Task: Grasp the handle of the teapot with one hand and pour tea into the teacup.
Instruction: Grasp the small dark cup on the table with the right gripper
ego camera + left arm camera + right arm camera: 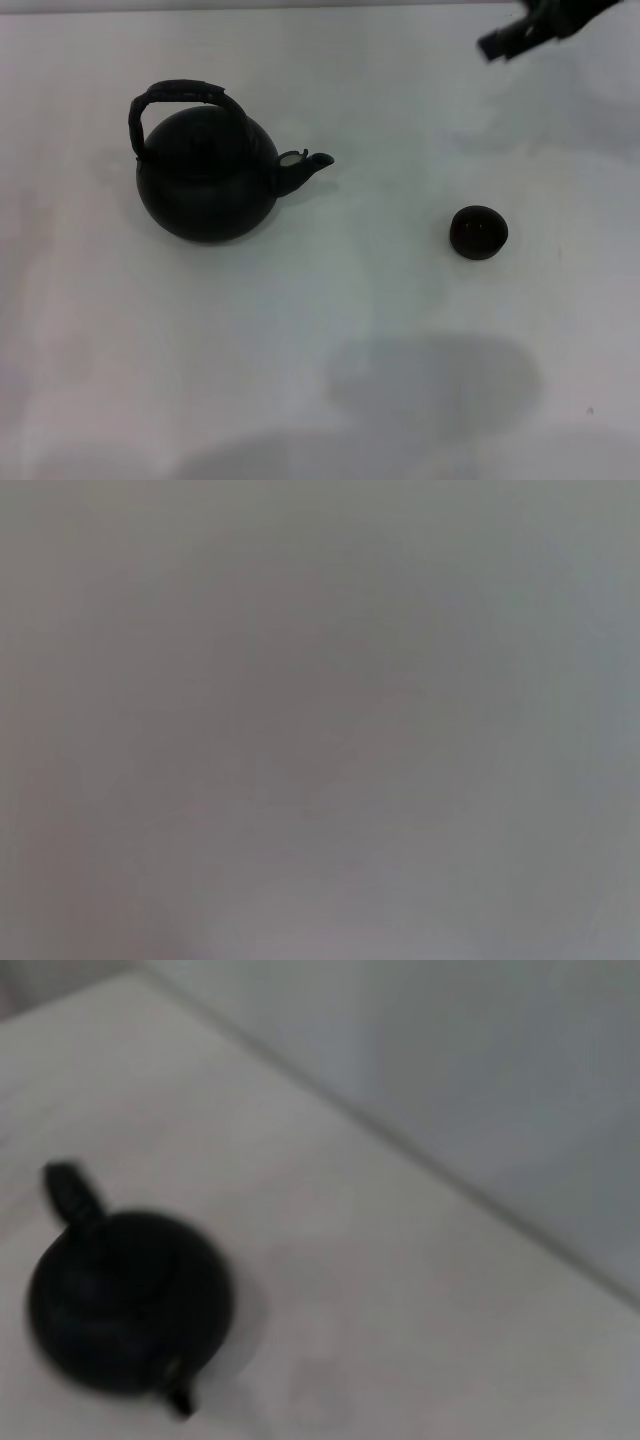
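Observation:
The matte-black teapot (207,178) stands upright on the white table at the left in the head view, its short spout (305,168) pointing right. Its arched black handle (178,100) rises over the lid. The small dark teacup (478,232) stands to the right of the pot, well apart from it. My right gripper (510,38) shows only as a dark tip at the top edge, right of centre, above the table and far from both. The right wrist view shows the teapot (125,1300) from above with its handle (72,1195). The left gripper is out of view.
The white table (320,380) carries only the pot and the cup. Its far edge against a grey wall (480,1080) shows in the right wrist view. The left wrist view shows only a plain grey surface (320,720).

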`<action>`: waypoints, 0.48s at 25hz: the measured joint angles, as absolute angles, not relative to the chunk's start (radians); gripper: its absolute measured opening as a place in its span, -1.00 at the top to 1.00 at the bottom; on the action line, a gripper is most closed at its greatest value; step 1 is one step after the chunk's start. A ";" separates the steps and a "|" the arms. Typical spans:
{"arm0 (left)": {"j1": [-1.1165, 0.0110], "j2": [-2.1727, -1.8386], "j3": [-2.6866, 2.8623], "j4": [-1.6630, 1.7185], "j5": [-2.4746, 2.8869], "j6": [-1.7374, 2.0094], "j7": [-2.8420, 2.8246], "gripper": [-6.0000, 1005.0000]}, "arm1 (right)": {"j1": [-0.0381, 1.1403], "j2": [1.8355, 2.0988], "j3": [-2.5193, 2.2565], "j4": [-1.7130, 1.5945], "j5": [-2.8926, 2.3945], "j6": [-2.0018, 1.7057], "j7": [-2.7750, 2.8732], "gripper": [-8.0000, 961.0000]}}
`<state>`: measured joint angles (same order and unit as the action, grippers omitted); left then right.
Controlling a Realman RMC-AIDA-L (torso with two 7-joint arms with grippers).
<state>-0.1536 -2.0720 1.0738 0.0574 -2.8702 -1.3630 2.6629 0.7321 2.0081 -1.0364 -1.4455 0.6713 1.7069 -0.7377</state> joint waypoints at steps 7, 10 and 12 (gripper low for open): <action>-0.176 -2.071 1.074 0.058 -2.922 -1.346 2.663 -0.29 | 0.743 2.012 -1.290 -1.518 0.581 1.758 -0.596 -0.76; -0.186 -2.072 1.065 0.058 -2.927 -1.339 2.663 -0.29 | 0.743 2.013 -1.393 -1.549 0.579 1.761 -0.541 -0.76; -0.192 -2.072 1.060 0.058 -2.927 -1.338 2.663 -0.29 | 0.743 2.013 -1.447 -1.557 0.576 1.762 -0.516 -0.76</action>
